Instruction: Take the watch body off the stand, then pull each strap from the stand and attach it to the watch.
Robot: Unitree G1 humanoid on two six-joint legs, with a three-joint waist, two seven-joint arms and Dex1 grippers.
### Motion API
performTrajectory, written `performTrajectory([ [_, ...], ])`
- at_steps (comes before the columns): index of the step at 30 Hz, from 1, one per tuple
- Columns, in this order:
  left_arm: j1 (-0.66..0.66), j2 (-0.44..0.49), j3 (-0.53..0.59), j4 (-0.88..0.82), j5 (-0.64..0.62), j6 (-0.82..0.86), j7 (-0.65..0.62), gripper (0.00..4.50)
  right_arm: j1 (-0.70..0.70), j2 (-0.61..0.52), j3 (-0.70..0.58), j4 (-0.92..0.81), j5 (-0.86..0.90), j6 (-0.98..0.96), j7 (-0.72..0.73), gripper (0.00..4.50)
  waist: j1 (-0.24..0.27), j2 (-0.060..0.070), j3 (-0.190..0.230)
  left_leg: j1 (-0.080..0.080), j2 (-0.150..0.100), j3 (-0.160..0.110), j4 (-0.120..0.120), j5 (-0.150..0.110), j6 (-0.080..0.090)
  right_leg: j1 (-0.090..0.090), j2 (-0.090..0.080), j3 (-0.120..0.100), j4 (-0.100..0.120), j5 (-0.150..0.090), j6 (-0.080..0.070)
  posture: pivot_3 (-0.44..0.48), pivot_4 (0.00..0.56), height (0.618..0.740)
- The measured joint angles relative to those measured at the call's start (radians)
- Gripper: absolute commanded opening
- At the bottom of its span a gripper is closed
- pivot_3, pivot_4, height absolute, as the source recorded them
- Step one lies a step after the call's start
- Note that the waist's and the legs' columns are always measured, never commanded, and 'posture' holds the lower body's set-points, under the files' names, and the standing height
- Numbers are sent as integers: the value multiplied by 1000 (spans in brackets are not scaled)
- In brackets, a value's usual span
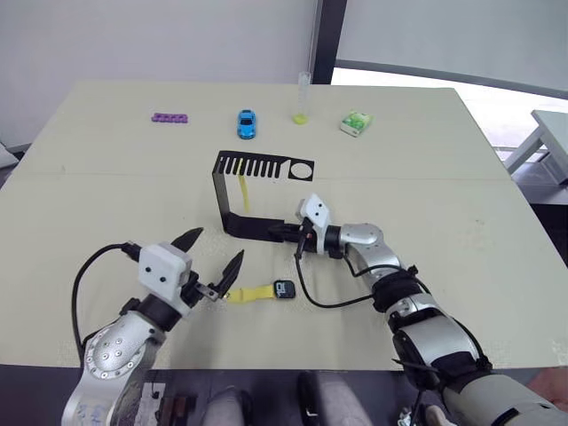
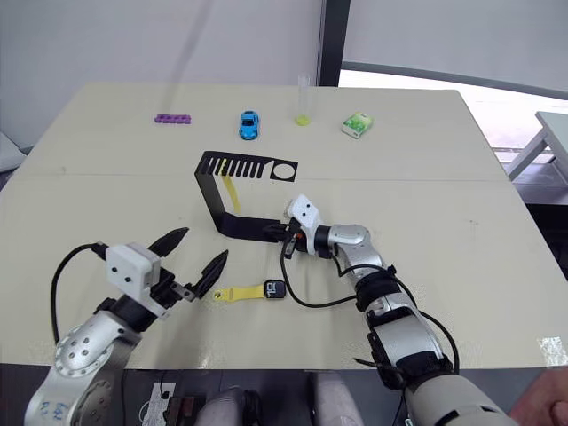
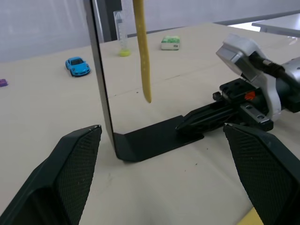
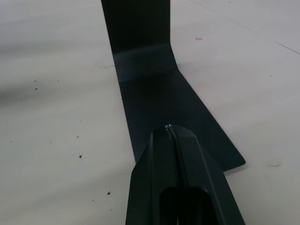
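Lower left of the frame, the left gripper (image 1: 213,250) is spread wide, holding nothing. Just right of it the watch (image 1: 284,289) lies flat with one yellow strap (image 1: 248,294) attached. Mid-frame, the right gripper (image 1: 286,232) is pinched together, tips on the stand (image 1: 253,226) base. The other strap (image 1: 244,191) hangs from the stand's top.

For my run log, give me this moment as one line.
watch body: on table, one yellow strap attached | second strap: hanging from stand | left gripper: open | right gripper: shut, on stand base
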Motion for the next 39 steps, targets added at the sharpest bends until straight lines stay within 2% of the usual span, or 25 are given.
performTrajectory([
  [10,-181,-58,-87,109,60,54,55,4500,-32,7,-26,78,-14,-36,-13,63,3,0,0,0,0,0,0,0,0,0,0,0,0,0,0,0,150,740],
  [13,-217,-74,-117,158,96,52,73,3673,-30,10,-30,77,-13,-36,-11,0,2,0,0,0,0,0,0,0,0,0,0,0,0,0,0,0,150,740],
  [29,-384,-175,-191,334,236,22,142,3673,16,14,-31,0,-13,2,18,0,3,0,0,0,0,0,0,0,0,0,0,-1,0,0,0,0,150,740],
  [37,-422,-183,-187,403,264,4,156,3673,30,14,-25,-21,-13,3,18,0,3,0,0,0,0,0,0,0,0,0,0,0,0,0,0,0,150,740],
  [39,-422,-189,-187,411,268,-10,160,3125,34,15,-21,-27,-13,4,19,0,4,0,0,0,0,0,0,0,0,0,0,0,0,0,0,0,150,740],
])
